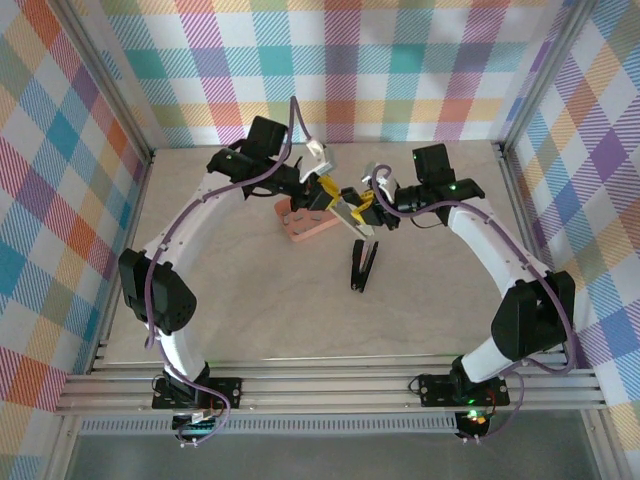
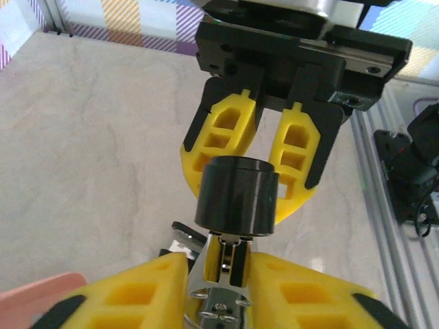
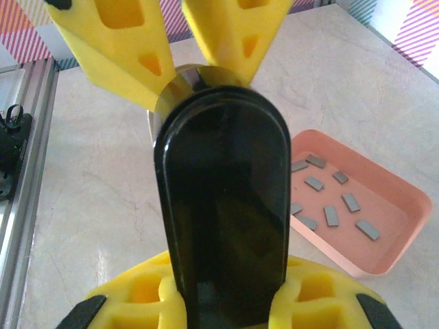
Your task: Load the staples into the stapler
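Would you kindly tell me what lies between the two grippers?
The black stapler, bridging the left gripper and the right gripper, seen in the left wrist view.

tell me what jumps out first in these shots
The black stapler grabs the eye first. It is at mid-table, clamped in the right gripper, while the left gripper closes on its metal part from the opposite side. Next comes the salmon tray just beside them, with small grey staples scattered across its floor.
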Controlling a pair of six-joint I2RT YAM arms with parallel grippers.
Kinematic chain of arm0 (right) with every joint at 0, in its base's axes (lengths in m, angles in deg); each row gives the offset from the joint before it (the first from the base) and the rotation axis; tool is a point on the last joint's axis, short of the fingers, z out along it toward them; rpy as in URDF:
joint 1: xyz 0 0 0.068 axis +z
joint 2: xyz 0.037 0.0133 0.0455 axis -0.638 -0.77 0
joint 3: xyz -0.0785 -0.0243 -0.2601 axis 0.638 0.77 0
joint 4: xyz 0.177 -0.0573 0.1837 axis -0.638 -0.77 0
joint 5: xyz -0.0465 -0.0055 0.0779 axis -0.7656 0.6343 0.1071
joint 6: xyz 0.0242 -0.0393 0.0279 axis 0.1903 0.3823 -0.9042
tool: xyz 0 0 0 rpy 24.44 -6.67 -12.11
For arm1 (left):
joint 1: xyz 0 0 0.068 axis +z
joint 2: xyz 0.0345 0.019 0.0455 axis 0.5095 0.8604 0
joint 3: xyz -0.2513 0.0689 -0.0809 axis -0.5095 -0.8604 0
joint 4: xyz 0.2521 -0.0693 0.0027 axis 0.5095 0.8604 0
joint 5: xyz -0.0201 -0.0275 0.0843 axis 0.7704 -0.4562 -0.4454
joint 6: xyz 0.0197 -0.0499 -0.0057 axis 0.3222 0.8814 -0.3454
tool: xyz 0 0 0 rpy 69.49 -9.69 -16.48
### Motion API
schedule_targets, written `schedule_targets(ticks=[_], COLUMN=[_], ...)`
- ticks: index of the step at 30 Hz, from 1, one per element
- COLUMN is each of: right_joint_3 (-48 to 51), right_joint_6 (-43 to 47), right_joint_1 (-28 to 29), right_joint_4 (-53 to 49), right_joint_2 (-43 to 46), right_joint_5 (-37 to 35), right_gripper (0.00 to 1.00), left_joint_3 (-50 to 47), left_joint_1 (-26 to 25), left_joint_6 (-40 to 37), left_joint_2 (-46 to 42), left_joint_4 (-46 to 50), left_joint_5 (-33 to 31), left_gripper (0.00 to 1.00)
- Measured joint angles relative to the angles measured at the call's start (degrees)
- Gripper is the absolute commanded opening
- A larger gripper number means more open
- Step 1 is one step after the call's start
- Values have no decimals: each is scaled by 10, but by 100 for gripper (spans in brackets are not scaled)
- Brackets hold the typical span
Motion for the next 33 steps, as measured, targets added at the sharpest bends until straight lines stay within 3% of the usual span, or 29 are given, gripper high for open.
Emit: schedule_targets(ticks=[33], right_joint_3=[131], right_joint_6=[-182], right_joint_1=[-38], right_joint_4=[106], right_joint_2=[71], right_joint_5=[52], right_gripper=[0], left_joint_3=[-140], left_joint_1=[-9], left_joint_6=[-25], left_joint_2=[-35], left_joint_4=[-90], left_joint_5=[-5], left_gripper=[15])
